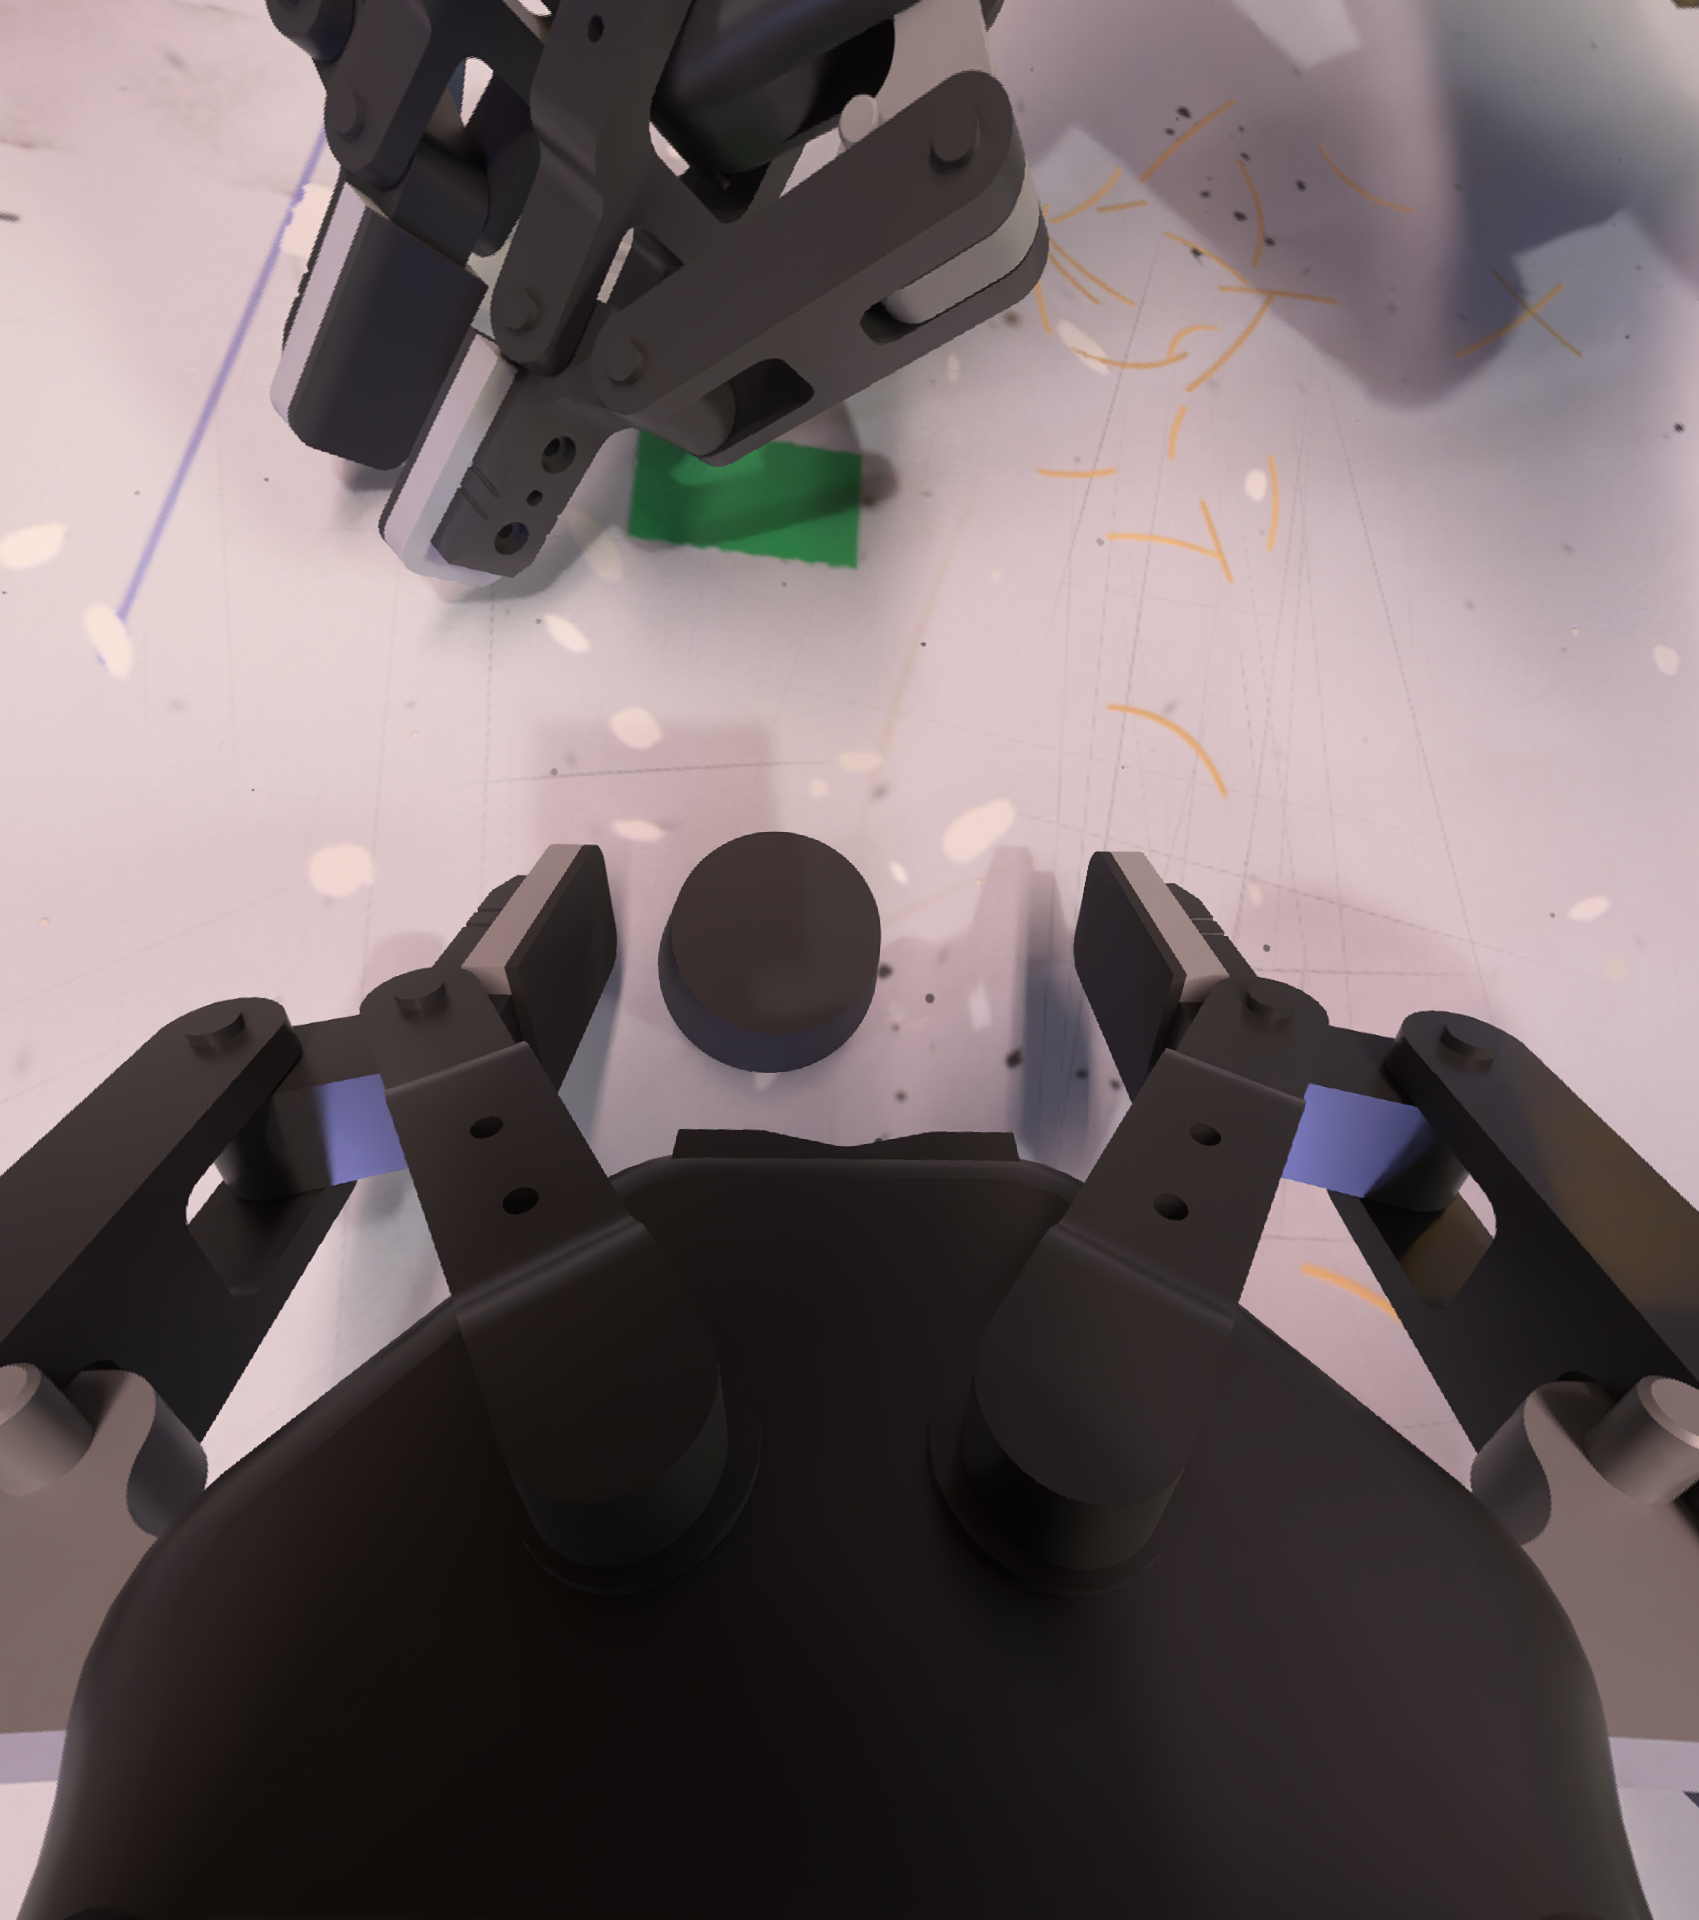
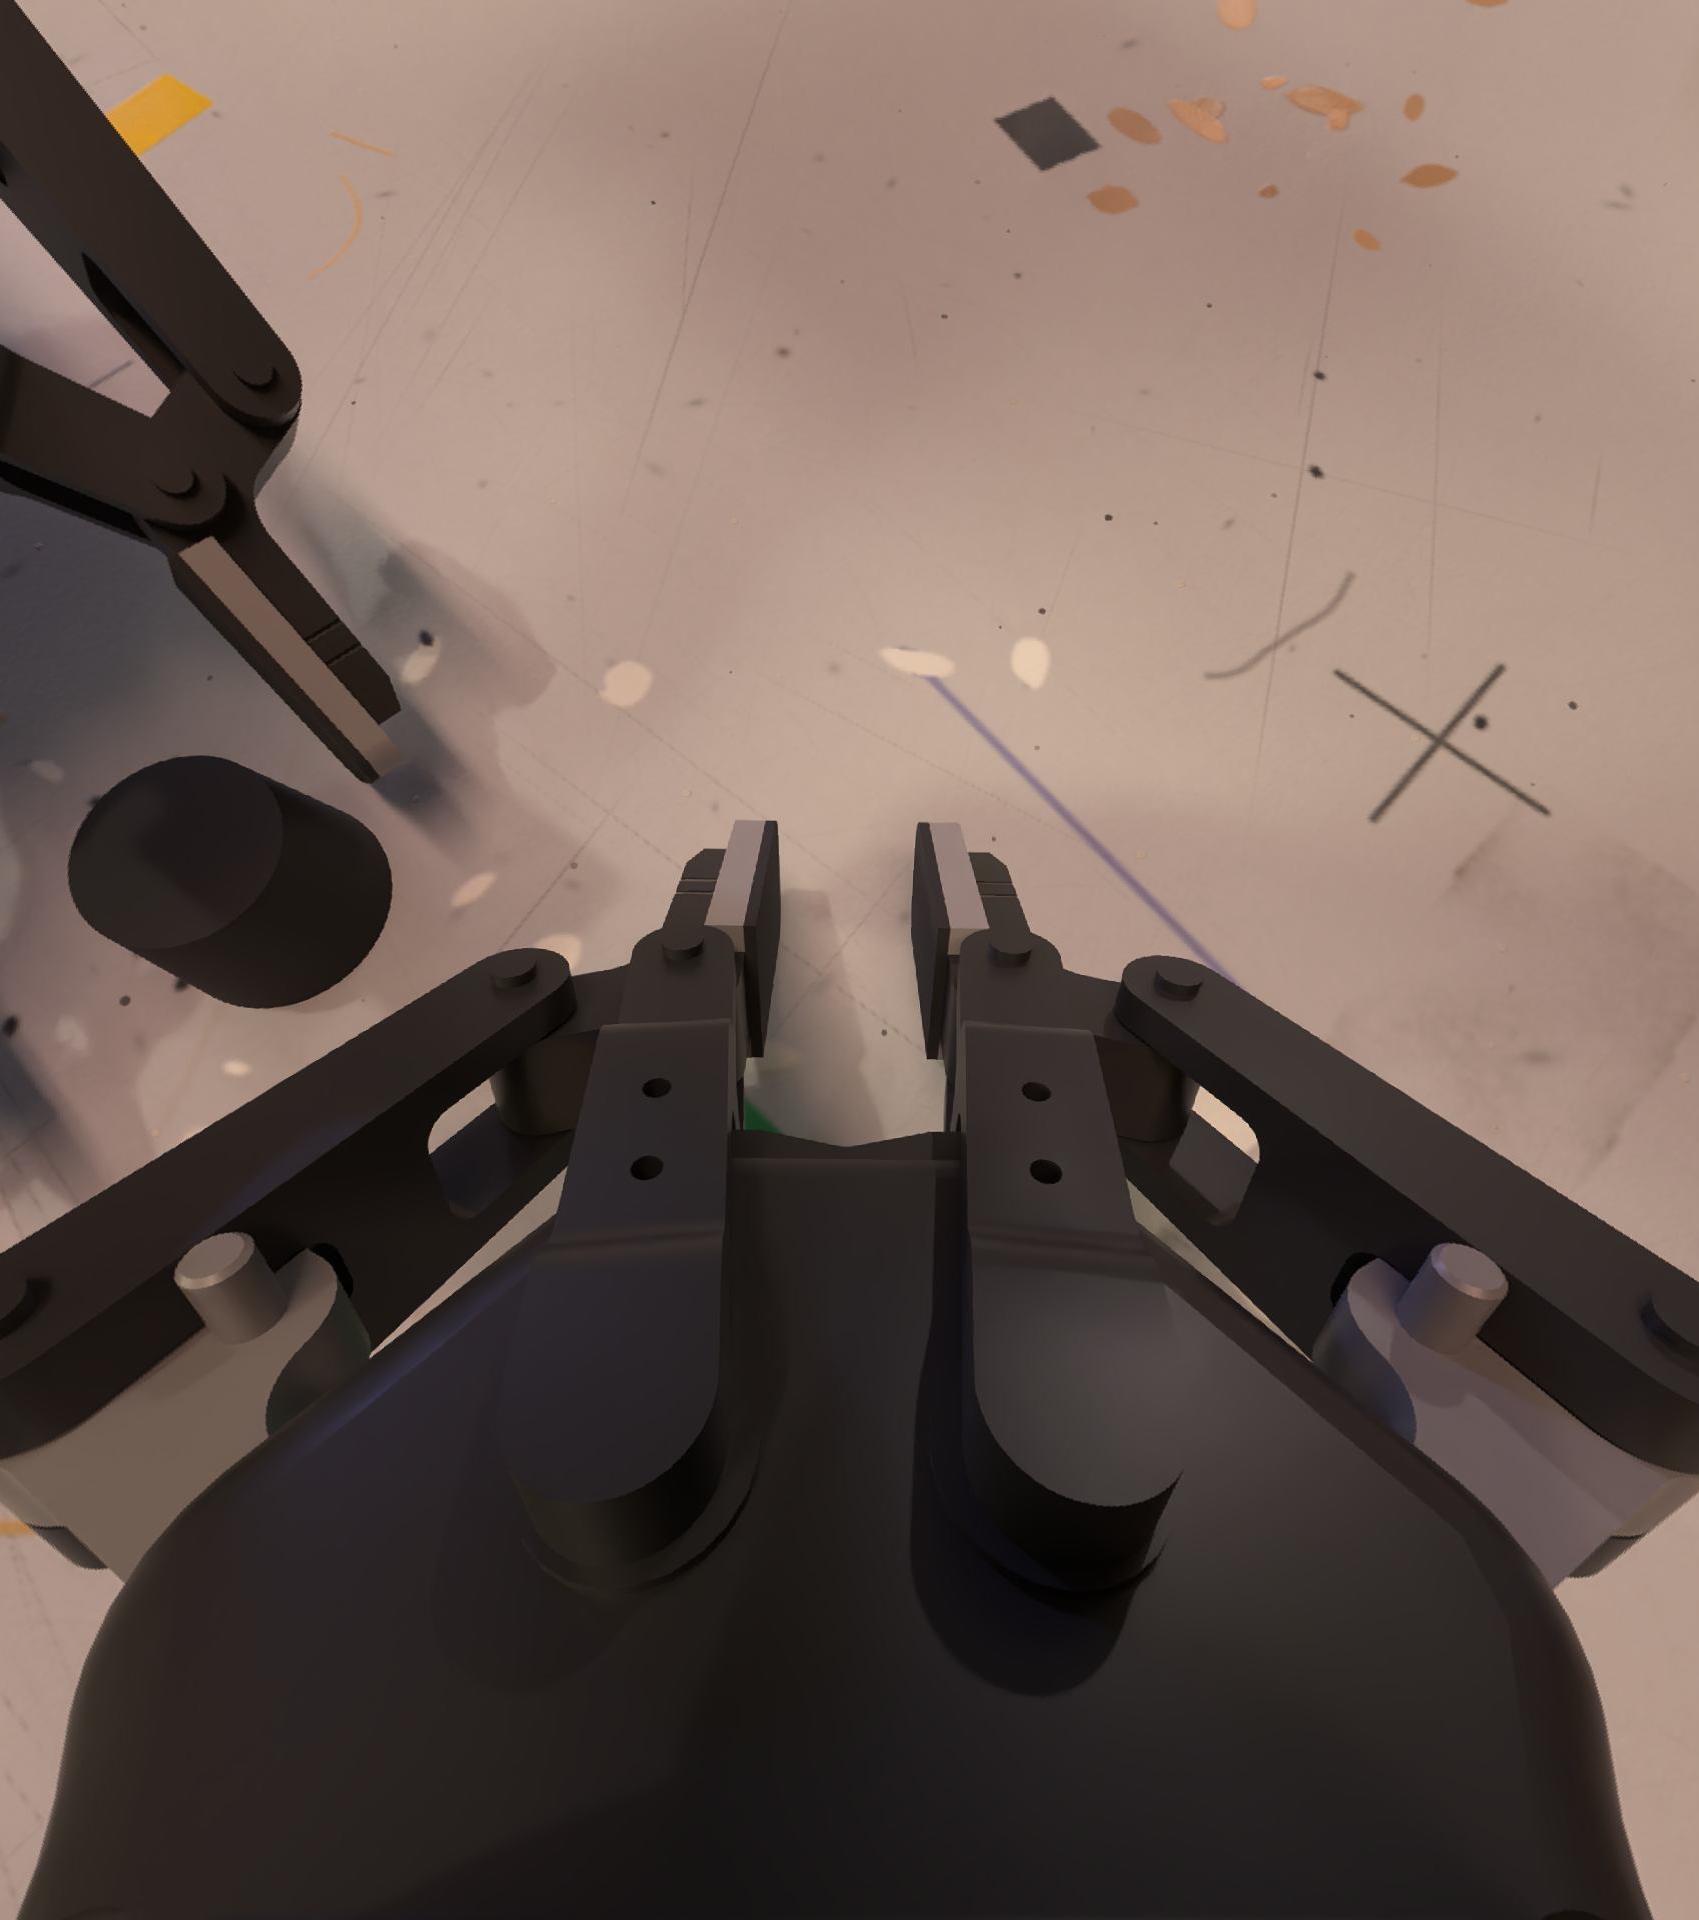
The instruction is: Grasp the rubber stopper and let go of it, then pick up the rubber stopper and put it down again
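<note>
Spread wide, the left pincer (image 1: 845, 940) brackets the rubber stopper (image 1: 770, 951), which stands on the desk (image 1: 1344, 831) nearer one pad, touching neither. Beyond it, over a green patch (image 1: 751, 504), hangs the right pincer (image 2: 845, 904), its pads parted by a narrow gap and holding nothing.

Left wrist cam sits close above the tabletop (image 1: 1240, 935), looking steeply down along its fingers. Right wrist cam does likewise, facing roughly opposite. Shared region: rubber stopper (image 1: 770, 951) (image 2: 227, 878), green patch (image 1: 746, 504), blue line (image 1: 201, 416) (image 2: 1063, 821).
</note>
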Motion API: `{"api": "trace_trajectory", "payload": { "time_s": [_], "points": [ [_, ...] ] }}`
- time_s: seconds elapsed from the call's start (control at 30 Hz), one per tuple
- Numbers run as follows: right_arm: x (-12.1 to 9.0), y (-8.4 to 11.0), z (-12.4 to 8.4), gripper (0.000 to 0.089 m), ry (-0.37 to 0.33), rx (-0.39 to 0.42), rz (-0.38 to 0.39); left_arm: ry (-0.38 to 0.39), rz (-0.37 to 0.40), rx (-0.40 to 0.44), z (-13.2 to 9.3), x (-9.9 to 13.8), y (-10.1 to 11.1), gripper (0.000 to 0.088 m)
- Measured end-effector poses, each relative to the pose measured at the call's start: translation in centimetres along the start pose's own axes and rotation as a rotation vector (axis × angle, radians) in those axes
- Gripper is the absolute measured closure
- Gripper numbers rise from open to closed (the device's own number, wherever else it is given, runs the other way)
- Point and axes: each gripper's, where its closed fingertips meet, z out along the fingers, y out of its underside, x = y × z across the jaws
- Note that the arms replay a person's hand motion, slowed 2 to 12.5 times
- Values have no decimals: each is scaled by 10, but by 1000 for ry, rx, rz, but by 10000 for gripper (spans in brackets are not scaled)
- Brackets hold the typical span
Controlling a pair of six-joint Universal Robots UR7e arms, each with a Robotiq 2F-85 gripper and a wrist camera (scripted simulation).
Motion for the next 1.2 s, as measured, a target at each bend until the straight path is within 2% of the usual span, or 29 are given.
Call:
{"api": "trace_trajectory", "payload": {
  "time_s": [0.6, 1.2],
  "points": [
    [0, 0, 0, 660, 1, 0, -1, 12, 4, -4, 1, 2, -1, 214],
    [0, 0, 0, 660, 1, 0, -1, 11, 8, -4, 0, 1, -1, 254]
  ]
}}
